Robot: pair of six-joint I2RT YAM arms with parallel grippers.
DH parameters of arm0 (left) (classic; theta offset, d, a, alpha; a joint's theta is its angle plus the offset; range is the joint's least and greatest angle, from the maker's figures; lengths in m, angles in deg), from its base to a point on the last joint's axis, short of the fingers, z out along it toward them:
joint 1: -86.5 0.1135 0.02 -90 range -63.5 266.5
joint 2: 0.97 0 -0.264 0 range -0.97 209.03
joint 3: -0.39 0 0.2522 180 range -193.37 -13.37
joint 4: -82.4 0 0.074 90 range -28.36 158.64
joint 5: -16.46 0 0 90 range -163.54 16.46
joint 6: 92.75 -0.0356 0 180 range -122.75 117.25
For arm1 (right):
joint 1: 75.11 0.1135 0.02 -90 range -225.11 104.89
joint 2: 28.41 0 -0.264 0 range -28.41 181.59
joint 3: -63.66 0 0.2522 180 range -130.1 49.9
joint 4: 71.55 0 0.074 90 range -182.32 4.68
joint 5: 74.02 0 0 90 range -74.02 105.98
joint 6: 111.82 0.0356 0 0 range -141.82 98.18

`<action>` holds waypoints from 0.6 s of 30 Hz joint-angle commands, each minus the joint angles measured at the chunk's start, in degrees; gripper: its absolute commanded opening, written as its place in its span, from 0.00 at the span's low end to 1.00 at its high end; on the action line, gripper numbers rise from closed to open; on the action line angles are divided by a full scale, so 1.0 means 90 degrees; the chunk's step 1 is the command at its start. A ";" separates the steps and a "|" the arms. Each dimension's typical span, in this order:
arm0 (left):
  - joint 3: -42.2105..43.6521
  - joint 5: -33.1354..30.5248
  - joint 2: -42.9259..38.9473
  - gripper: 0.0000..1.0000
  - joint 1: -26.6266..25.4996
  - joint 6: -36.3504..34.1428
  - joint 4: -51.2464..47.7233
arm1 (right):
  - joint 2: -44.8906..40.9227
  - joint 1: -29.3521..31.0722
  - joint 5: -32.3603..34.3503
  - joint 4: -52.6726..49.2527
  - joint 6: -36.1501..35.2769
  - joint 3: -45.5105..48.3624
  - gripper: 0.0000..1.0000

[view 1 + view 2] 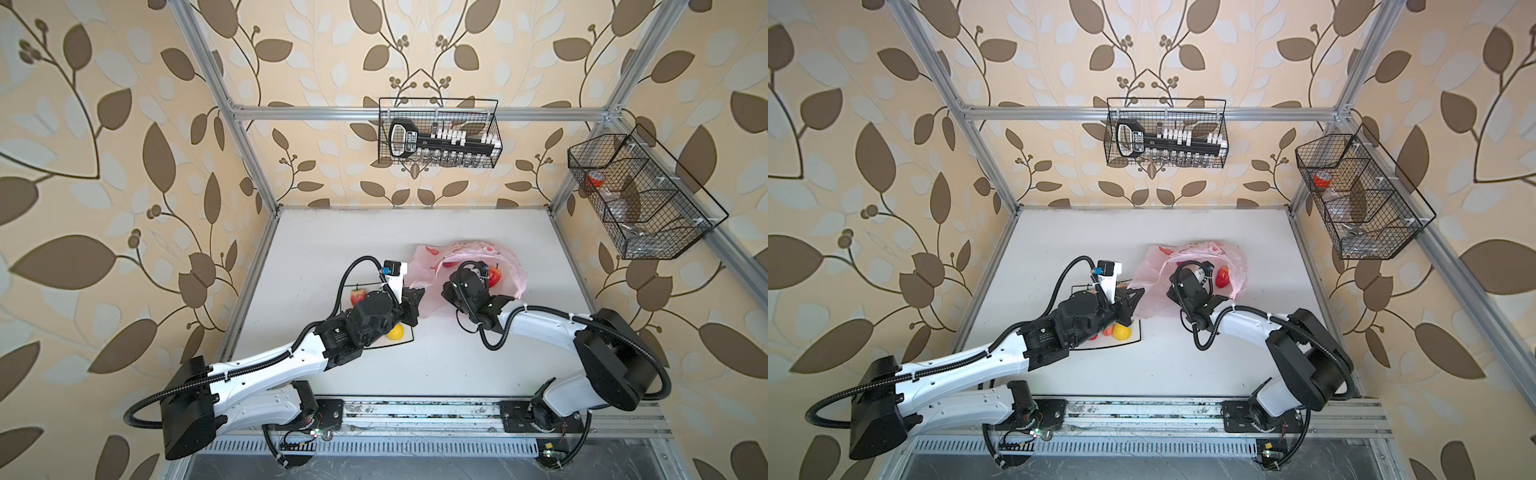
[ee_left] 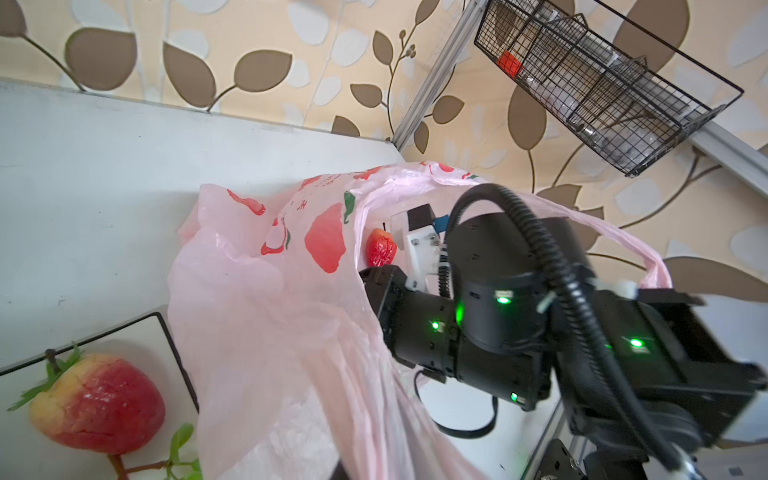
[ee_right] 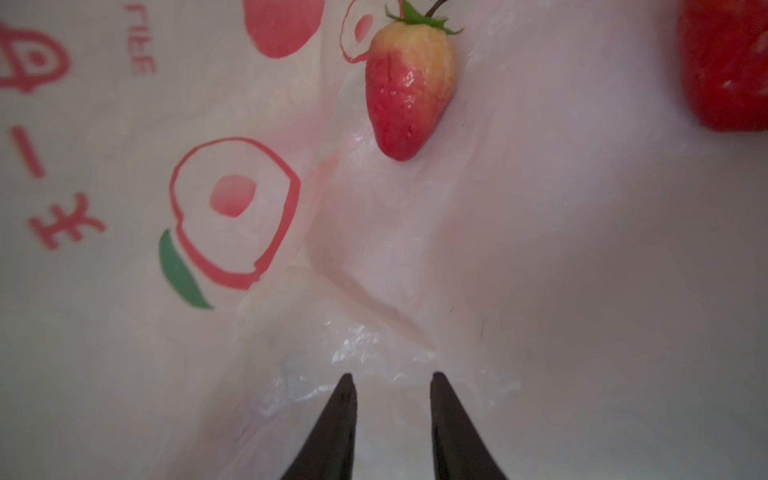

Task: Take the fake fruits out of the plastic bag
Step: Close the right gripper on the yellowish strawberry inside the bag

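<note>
Pink translucent plastic bag [image 1: 428, 266] lies at 3 o'clock from a square white black-rimmed plate [image 2: 141, 336] on the white tabletop [image 1: 332, 241]. The left claw [image 1: 417, 296], shut, pinches the bag's rim and holds the mouth up. The right arm comes in from 4 o'clock, its wrist folded into the bag. The right claw [image 3: 391, 376] stands partly open and empty over crinkled film. A small red-and-cream plastic strawberry [image 3: 409, 87] lies ahead, out of reach, with a second red fruit [image 3: 723, 62] near it. It seems best to advance low, widen the jaws, straddle the berry's body, and close without trapping film.
</note>
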 commanded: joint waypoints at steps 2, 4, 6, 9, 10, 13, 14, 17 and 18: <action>-0.0090 0.0420 -0.0241 0.00 0.0030 -0.0318 -0.0107 | 0.0418 -0.0244 -0.0026 0.0759 0.0498 -0.0250 0.37; -0.0106 0.0528 -0.0278 0.00 0.0030 -0.0385 -0.0153 | 0.0626 -0.0382 -0.0109 0.0895 0.0560 -0.0352 0.40; -0.0138 0.0681 -0.0282 0.00 0.0031 -0.0467 -0.0197 | 0.0829 -0.0550 -0.0233 0.1051 0.0629 -0.0426 0.42; -0.0259 0.0883 -0.0251 0.00 0.0030 -0.0587 -0.0346 | 0.1081 -0.0736 -0.0445 0.1369 0.0709 -0.0520 0.44; -0.0289 0.0939 -0.0241 0.00 0.0030 -0.0615 -0.0400 | 0.1154 -0.0771 -0.0474 0.1440 0.0710 -0.0562 0.45; -0.0372 0.1095 -0.0189 0.00 0.0030 -0.0695 -0.0465 | 0.1360 -0.0866 -0.0579 0.1635 0.0748 -0.0699 0.50; -0.0418 0.1144 -0.0160 0.00 0.0031 -0.0715 -0.0494 | 0.1429 -0.0900 -0.0603 0.1662 0.0798 -0.0738 0.51; -0.0545 0.1313 -0.0058 0.00 0.0029 -0.0760 -0.0536 | 0.1664 -0.1056 -0.0813 0.1875 0.0934 -0.0823 0.54; -0.0567 0.1371 -0.0033 0.00 0.0029 -0.0783 -0.0536 | 0.1741 -0.1105 -0.0888 0.1960 0.0978 -0.0838 0.54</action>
